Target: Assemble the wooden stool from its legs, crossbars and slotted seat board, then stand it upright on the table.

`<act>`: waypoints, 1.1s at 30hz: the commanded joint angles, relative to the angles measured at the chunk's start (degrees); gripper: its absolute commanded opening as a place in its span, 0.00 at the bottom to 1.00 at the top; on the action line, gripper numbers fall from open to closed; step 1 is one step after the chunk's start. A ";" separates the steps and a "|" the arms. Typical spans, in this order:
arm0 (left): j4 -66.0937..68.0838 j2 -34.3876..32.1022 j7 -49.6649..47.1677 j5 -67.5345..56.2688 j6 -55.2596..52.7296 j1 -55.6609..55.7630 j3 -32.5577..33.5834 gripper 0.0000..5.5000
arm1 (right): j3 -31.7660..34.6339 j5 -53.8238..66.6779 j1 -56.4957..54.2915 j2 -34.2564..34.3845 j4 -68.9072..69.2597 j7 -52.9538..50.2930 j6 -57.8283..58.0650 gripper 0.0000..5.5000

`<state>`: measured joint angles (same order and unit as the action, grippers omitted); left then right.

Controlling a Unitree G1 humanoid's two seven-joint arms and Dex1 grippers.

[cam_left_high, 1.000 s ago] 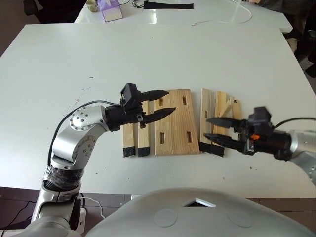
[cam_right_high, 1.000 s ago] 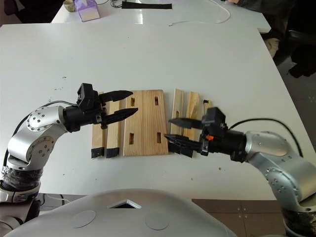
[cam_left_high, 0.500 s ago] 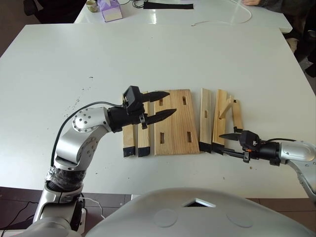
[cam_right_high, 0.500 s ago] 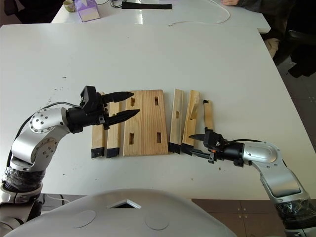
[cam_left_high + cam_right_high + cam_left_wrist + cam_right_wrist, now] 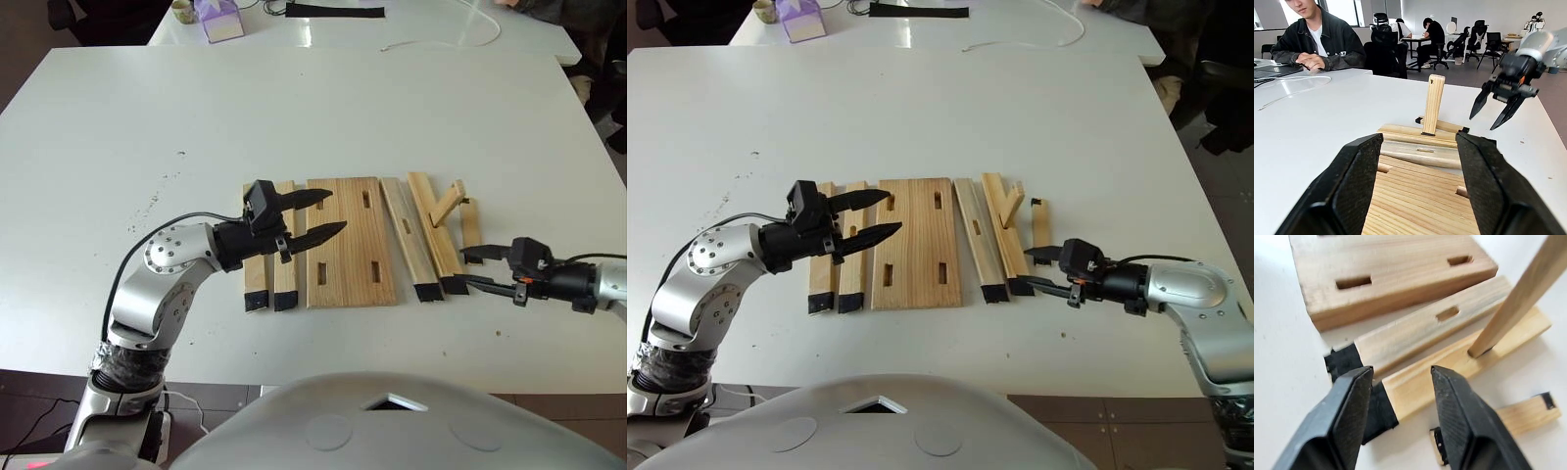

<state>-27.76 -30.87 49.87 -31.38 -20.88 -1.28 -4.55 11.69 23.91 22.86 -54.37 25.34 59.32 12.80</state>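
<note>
Both open, left hand (image 5: 335, 210) overhangs seat board (image 5: 355, 266), right hand (image 5: 467, 268) faces legs (image 5: 434, 235).

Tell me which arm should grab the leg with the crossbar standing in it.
Right. The right gripper sits just off that leg's black-capped end, fingers open, with nothing between. The left gripper hovers open over the seat board's left part, with the board and a second leg lying in between.
</note>
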 commanded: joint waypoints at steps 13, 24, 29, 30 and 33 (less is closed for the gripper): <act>-2.90 0.05 -3.20 0.85 0.29 -2.64 0.44 0.50 | -7.28 -4.11 5.95 22.76 22.61 -41.68 39.02 0.57; -1.92 0.07 -2.77 1.02 0.57 -1.45 -0.30 0.50 | -10.01 -6.71 3.50 27.76 17.79 -45.78 38.30 0.57; -1.59 -0.01 -2.43 0.98 0.59 -0.92 -0.54 0.50 | -11.47 -7.89 3.99 29.57 15.46 -46.33 36.60 0.57; -1.56 -0.03 -2.41 0.96 0.56 -0.85 -0.53 0.50 | -11.79 -8.06 4.15 29.76 15.20 -46.32 36.27 0.57; -1.52 0.00 -2.42 1.06 0.56 -0.77 -0.56 0.50 | -12.53 -8.32 4.53 30.25 14.57 -46.22 35.55 0.57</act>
<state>-29.38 -30.77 47.42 -30.72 -20.37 -2.78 -4.74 -0.17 16.00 26.92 -24.62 40.65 13.21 48.84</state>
